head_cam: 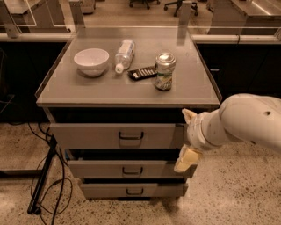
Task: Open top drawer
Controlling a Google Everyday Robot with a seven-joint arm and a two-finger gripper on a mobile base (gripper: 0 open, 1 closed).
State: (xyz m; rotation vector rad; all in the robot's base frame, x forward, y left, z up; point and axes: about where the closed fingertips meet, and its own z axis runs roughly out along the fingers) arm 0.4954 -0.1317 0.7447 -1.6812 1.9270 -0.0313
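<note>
At centre frame, under the flat grey cabinet top (105, 90), sits the wide grey top drawer (88, 135) with its small dark loop handle (131, 136). At 3 o'clock from that handle, the cream two-finger gripper (188, 137) hangs before the drawer's right end, fingers spread apart.

Bowl (91, 60), bottle (124, 54), remote (142, 73) and can (165, 71) sit on cabinet top (109, 90) above the gripper (188, 137).

You see a speckled floor (246, 193), cables (50, 176) at near left, dark counters (246, 66) on both sides and chairs (175, 5) far back. The gripper (188, 138) hangs right of centre.
</note>
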